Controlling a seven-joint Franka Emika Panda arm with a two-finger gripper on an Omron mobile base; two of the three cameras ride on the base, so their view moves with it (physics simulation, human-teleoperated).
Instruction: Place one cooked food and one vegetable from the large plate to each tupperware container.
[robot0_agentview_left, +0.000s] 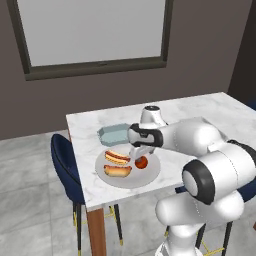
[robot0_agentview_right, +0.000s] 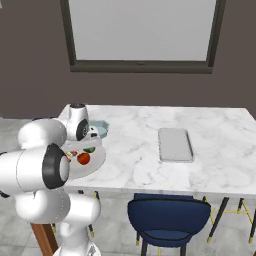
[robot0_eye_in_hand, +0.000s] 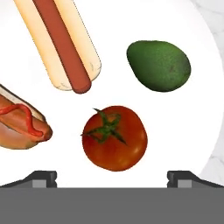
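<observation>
The large plate (robot0_agentview_left: 150, 176) lies near the table's front left corner, with my gripper (robot0_agentview_left: 136, 154) hanging just above it. On the plate (robot0_eye_in_hand: 183, 131) lie a red tomato (robot0_eye_in_hand: 114, 138), a green avocado (robot0_eye_in_hand: 159, 65), a plain hot dog (robot0_eye_in_hand: 61, 41) and a hot dog with ketchup (robot0_eye_in_hand: 22, 122). My gripper (robot0_eye_in_hand: 113, 178) is open, its fingertips (robot0_eye_in_hand: 41, 177) set wide to either side of the tomato and holding nothing. The pale blue-green tub (robot0_agentview_left: 114, 134) sits just behind the plate. The pale grey tub (robot0_agentview_right: 175, 144) lies apart, mid-table.
The marble table (robot0_agentview_right: 135, 160) stands under a large window. A dark blue chair (robot0_agentview_left: 65, 165) is at the table's left end and another (robot0_agentview_right: 167, 215) at its near side. My own arm (robot0_agentview_left: 200, 145) reaches across the table's near edge.
</observation>
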